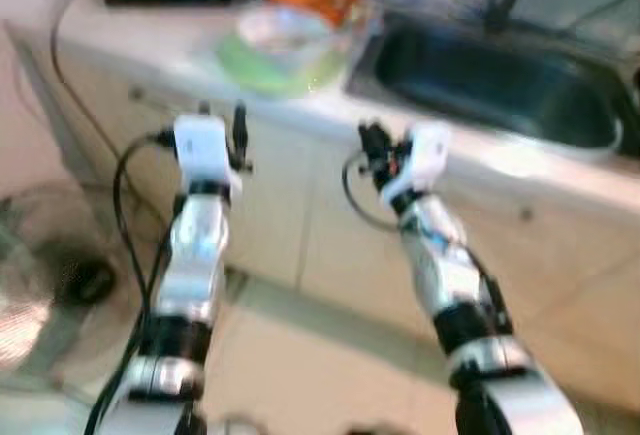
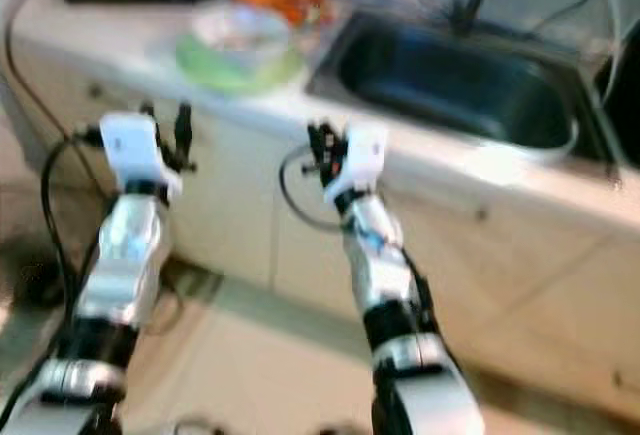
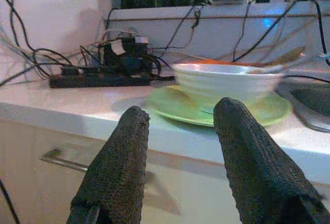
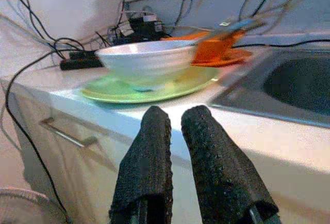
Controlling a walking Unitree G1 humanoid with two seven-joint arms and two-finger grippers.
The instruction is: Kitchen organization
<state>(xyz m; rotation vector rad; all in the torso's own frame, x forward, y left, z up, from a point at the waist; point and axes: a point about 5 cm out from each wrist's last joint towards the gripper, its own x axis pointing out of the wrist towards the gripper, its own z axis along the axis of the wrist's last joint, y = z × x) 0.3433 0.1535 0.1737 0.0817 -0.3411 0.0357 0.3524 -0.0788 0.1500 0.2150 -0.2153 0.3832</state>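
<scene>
Both grippers hung empty before the counter, the left gripper spread, the right gripper nearly closed; the white bowl on the green plate looked fragile, slippery, best gripped at its rim.

Glossy white bowl on a smooth green plate; dull metal sink; matt, rough-textured black fingers.
</scene>
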